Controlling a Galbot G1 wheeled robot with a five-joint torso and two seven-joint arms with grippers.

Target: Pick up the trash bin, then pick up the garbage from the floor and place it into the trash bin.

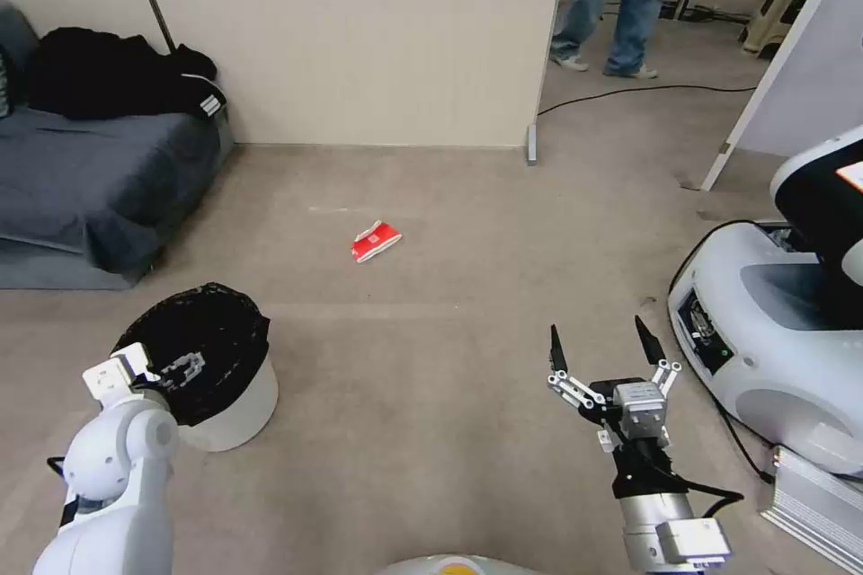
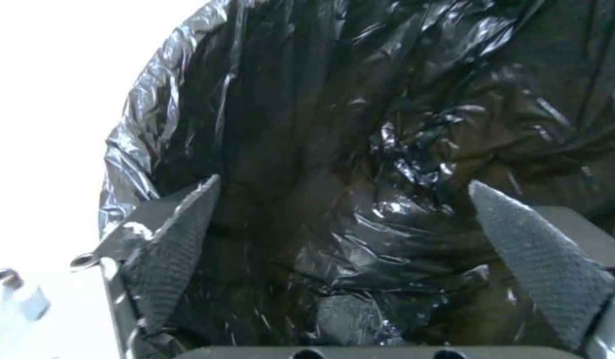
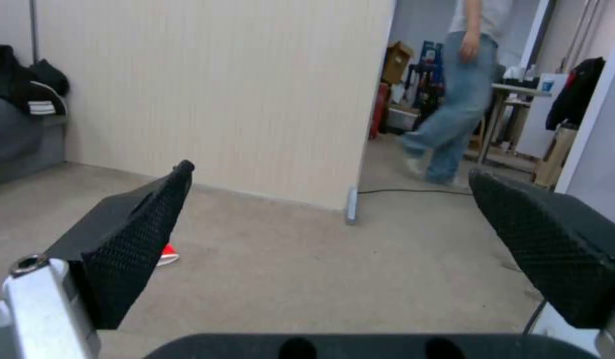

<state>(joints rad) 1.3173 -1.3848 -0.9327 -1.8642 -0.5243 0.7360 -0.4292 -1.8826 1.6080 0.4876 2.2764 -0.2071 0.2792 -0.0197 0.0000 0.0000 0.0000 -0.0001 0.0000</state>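
The trash bin (image 1: 235,409), small, round and white with a black bag liner (image 1: 202,332) over its rim, stands on the carpet at the lower left. My left gripper (image 1: 180,368) hangs over its near rim, open. In the left wrist view the left gripper (image 2: 344,180) has its pads (image 2: 177,239) spread before the crinkled black liner (image 2: 360,124). The garbage, a red-and-white crumpled carton (image 1: 375,241), lies on the floor ahead of centre. My right gripper (image 1: 602,337) is held open above bare carpet, to the right of and nearer than the carton (image 3: 169,254).
A grey sofa (image 1: 90,180) with black clothing stands at the left. A beige partition (image 1: 360,27) closes the back, with an opening at its right. Another white robot (image 1: 782,323) and a metal box (image 1: 818,503) crowd the right side. A cable (image 1: 647,92) crosses the far floor.
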